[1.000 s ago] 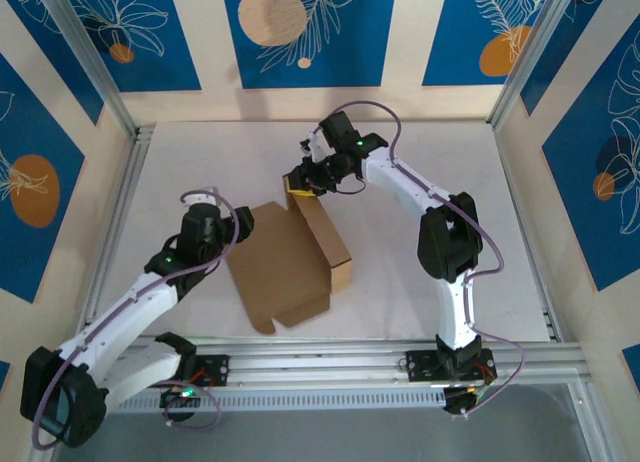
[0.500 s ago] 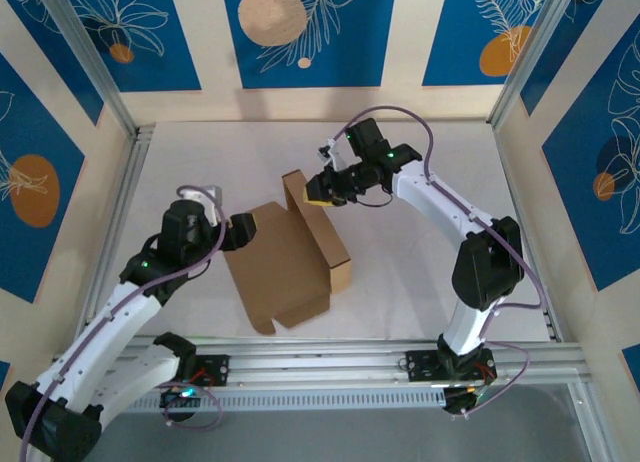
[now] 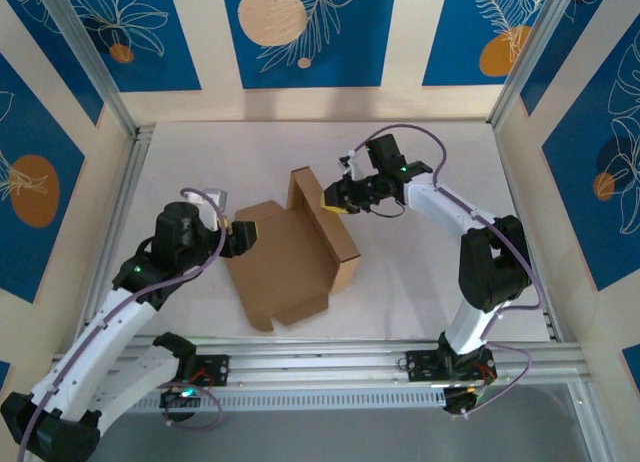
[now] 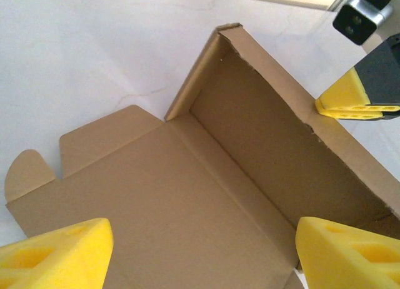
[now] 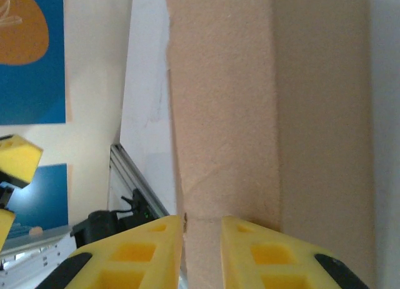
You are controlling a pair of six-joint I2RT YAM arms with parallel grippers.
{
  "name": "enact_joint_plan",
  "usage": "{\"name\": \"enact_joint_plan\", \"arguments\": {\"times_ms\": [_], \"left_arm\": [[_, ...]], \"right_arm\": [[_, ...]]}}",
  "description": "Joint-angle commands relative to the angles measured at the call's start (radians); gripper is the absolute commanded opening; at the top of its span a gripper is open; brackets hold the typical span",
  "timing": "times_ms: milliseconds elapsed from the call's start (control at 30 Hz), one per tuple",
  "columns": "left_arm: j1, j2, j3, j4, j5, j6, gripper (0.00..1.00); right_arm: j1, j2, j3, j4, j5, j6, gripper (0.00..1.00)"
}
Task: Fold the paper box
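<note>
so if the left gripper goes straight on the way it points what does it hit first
Probably the paper box: the open left gripper aims down onto its flat panel, with the upright wall behind that. Depth is unclear, so it might reach the wall first.

Top camera high behind the arm bases [image 3: 445, 365], looking down on the white tabletop [image 3: 400, 282], left wrist camera close over the plain brown corrugated cardboard box [image 4: 187, 201], facing its upright wall [image 4: 275, 132], right wrist camera closer, along that same wall [image 5: 225, 114]

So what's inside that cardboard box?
Nothing that shows: the paper box lies open, bare brown floor with one raised wall. Yellow fingers of the left hand cover the nearest corners.
</note>
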Motion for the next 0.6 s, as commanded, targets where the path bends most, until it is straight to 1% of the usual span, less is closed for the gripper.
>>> {"name": "enact_joint_plan", "arguments": {"times_ms": [0, 100, 200, 300, 367, 433, 500, 567], "left_arm": [[0.007, -0.052, 0.003, 0.014, -0.044, 0.02, 0.77], [0.006, -0.077, 0.069, 0.007, -0.052, -0.008, 0.78], [0.006, -0.101, 0.153, 0.021, -0.062, -0.059, 0.78], [0.006, -0.114, 0.218, 0.032, -0.062, -0.101, 0.78], [0.007, -0.137, 0.217, 0.084, -0.035, -0.12, 0.78], [0.006, -0.145, 0.203, 0.091, -0.028, -0.139, 0.78], [0.006, -0.143, 0.171, 0.068, -0.054, -0.157, 0.78], [0.006, -0.14, 0.121, 0.044, -0.117, -0.192, 0.78]], "right_arm": [[-0.042, -0.004, -0.102, 0.043, 0.072, 0.046, 0.25], [-0.077, -0.033, -0.185, 0.098, 0.102, 0.079, 0.25], [-0.114, -0.083, -0.304, 0.188, 0.157, 0.149, 0.26], [-0.121, -0.108, -0.379, 0.246, 0.177, 0.189, 0.28], [-0.113, -0.118, -0.396, 0.245, 0.187, 0.187, 0.3], [-0.094, -0.132, -0.392, 0.21, 0.216, 0.161, 0.31], [-0.067, -0.145, -0.371, 0.15, 0.278, 0.119, 0.32], [-0.043, -0.155, -0.353, 0.088, 0.348, 0.098, 0.35]]}}
